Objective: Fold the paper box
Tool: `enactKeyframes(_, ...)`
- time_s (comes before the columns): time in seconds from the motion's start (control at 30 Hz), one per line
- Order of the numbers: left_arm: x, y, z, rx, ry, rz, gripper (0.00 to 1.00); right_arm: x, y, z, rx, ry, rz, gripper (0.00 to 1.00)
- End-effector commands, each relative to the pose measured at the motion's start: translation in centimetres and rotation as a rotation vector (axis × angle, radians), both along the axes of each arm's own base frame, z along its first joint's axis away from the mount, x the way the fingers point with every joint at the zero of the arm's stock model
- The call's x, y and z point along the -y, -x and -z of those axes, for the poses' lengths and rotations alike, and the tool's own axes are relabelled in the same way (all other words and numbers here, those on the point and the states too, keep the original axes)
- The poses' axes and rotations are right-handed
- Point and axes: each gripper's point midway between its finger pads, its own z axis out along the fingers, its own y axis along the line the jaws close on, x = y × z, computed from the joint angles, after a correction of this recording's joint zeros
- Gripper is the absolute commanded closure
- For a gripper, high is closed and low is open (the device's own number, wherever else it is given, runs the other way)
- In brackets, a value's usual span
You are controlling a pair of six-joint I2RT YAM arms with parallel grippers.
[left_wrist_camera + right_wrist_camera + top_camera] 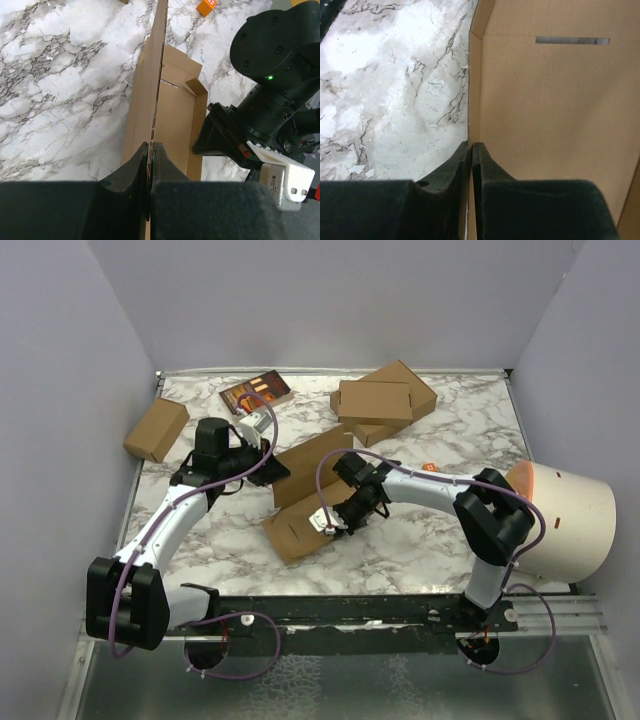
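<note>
**Cardboard mailer pinched from both sides on marble table**

From the top external camera, the paper box (290, 534), a flat die-cut sheet of plain brown corrugated cardboard, is seen lying aslant at the middle of the white, grey-veined marble table (420, 540), one long panel raised. It is met at its far left end by the left gripper (272, 468) and at its near edge by the right gripper (325, 527). A small thick brown carton (157, 429) is set at the far left, and a stacked pair of folded brown boxes (385, 400) at the far edge.

In the left wrist view, the left gripper (150, 147) is shown with its black, matte fingers pressed together on the thin edge of the upright panel. The shallow tray of the paper box (175, 110), with its low folded wall, is seen beyond. The black right arm (275, 90) is seen just beside it.

In the right wrist view, the right gripper (471, 146) is shown clamped on a thin side wall. The smooth inner face of the paper box (545, 100) is cut by a narrow slit (572, 40).
</note>
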Motion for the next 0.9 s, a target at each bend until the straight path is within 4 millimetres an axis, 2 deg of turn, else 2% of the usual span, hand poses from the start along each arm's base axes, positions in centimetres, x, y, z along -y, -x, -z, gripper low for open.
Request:
enactKeyframes(0.0, 0.8, 1.2, 0.2, -0.046, 0.012, 0.055, 1.00, 0.3, 1.2, 0.6, -0.084, 0.065, -0.003, 0.92)
enactKeyframes(0.2, 0.7, 1.2, 0.7, -0.046, 0.001, 0.050, 1.00, -0.1, -0.2, 1.2, -0.057, 0.080, 0.066, 0.93)
enactKeyframes(0.3, 0.4, 1.0, 0.8, -0.039, -0.017, 0.032, 1.00, -0.1, -0.1, 0.5, -0.062, 0.073, 0.082, 0.85)
enactKeyframes(0.47, -0.2, 0.5, 0.2, 0.025, -0.045, -0.003, 1.00, 0.1, 0.8, -3.8, -0.070, -0.029, 0.090, 0.60)
enactKeyframes(0.53, -0.4, 0.4, -0.4, 0.066, -0.047, -0.005, 1.00, 0.6, 0.6, -5.9, -0.083, -0.086, 0.105, 0.55)
enactKeyframes(0.7, -0.3, 0.6, -1.9, 0.159, -0.035, 0.017, 1.00, 3.3, -1.2, -10.7, -0.132, -0.248, 0.197, 0.44)
enactKeyframes(0.87, 0.1, 0.9, -3.8, 0.262, 0.005, 0.040, 1.00, 6.3, -3.2, -13.6, -0.167, -0.410, 0.314, 0.26)
